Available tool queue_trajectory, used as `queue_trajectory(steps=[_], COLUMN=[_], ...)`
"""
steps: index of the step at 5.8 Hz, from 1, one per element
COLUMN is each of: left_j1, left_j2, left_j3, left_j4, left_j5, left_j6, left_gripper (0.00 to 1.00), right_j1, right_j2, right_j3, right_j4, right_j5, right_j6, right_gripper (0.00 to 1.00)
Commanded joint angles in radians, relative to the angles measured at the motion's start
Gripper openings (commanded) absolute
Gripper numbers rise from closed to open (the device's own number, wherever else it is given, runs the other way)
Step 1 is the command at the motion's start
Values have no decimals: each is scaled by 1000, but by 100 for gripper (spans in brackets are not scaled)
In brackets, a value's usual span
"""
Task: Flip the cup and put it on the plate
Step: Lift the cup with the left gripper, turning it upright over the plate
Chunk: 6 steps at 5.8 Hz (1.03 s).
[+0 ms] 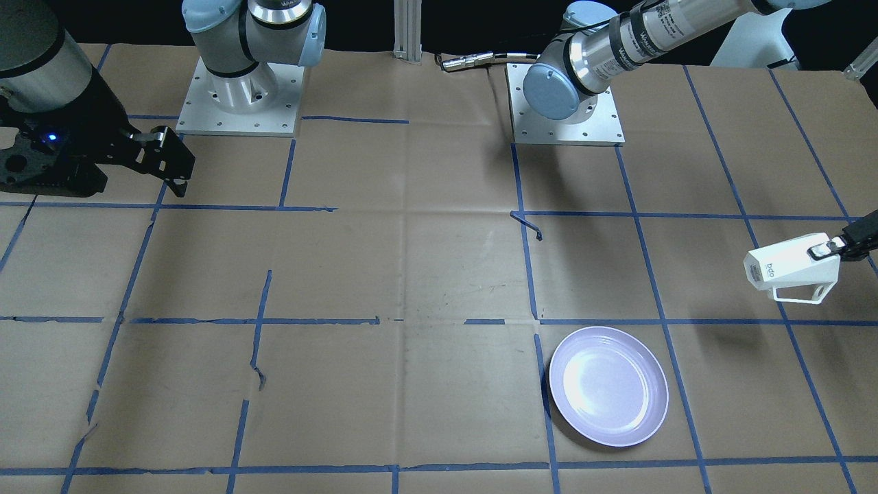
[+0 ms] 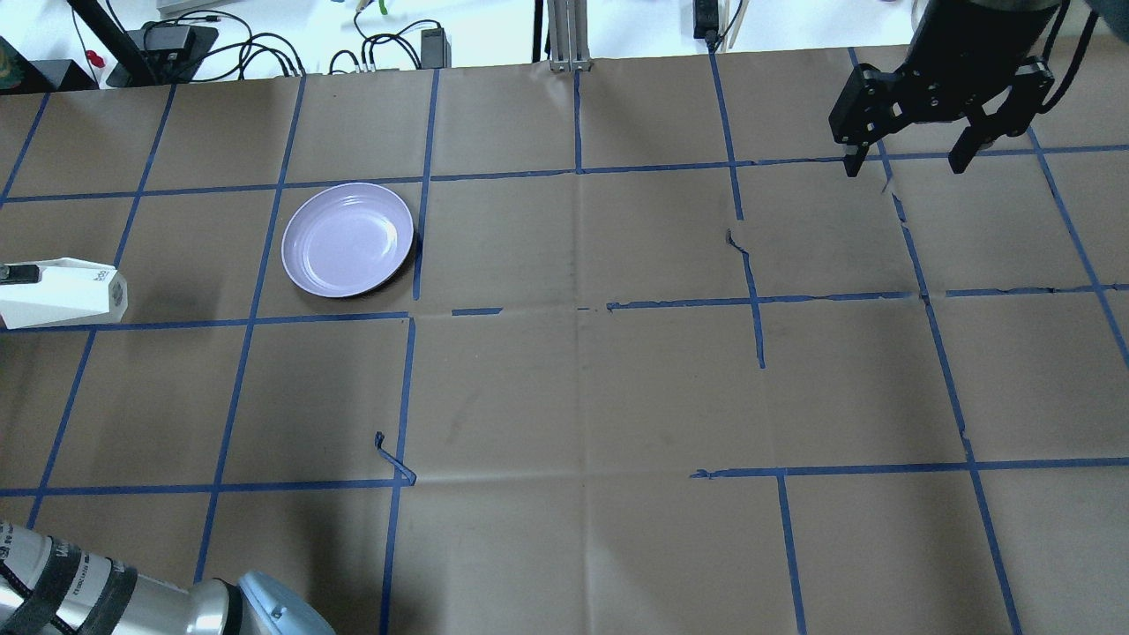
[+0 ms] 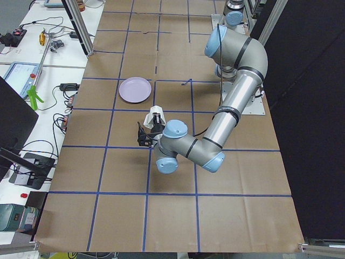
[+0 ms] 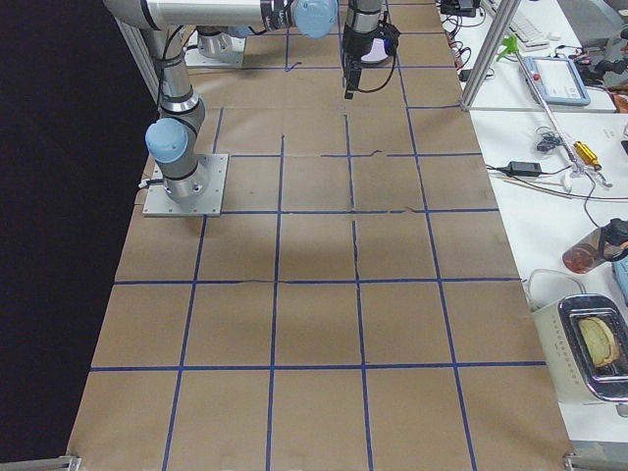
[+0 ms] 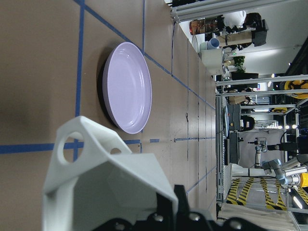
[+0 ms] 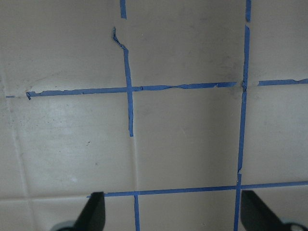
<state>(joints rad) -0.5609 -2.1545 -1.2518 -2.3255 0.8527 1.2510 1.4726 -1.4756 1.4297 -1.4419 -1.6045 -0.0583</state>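
The white faceted cup (image 1: 789, 264) is held in the air, tipped on its side with the thin handle hanging down, by my left gripper (image 1: 825, 248), which is shut on its rim. It also shows at the left edge of the overhead view (image 2: 66, 291) and fills the lower left of the left wrist view (image 5: 106, 183). The pale lavender plate (image 1: 608, 385) lies flat on the table, apart from the cup, also in the overhead view (image 2: 348, 239) and the left wrist view (image 5: 127, 86). My right gripper (image 2: 906, 166) is open and empty, raised far across the table.
Brown paper with a blue tape grid covers the table (image 2: 582, 370). The two arm bases (image 1: 240, 103) (image 1: 566, 110) stand at the robot's side. Cables and equipment (image 2: 176, 40) lie beyond the far edge.
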Motion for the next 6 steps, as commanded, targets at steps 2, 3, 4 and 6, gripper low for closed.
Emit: queue_trajectory(steps=[2,3,4,6], left_j1=[-173,-285,-426,-731], left_j2=[203,229,237,223], left_j3=[-9,-9,-11,-34], left_j4=[189,382,575,855], left_j5=[20,158,280,565], left_j6=[-369,-585,-772,-1061], left_gripper=[0,0,0,0], right_j1=[0,0,0,0], right_j2=[0,0,0,0], right_j3=[0,0,0,0], right_j4=[0,0,0,0], right_j5=[0,0,0,0], right_j6=[0,0,0,0], right_gripper=[100,100,100,100])
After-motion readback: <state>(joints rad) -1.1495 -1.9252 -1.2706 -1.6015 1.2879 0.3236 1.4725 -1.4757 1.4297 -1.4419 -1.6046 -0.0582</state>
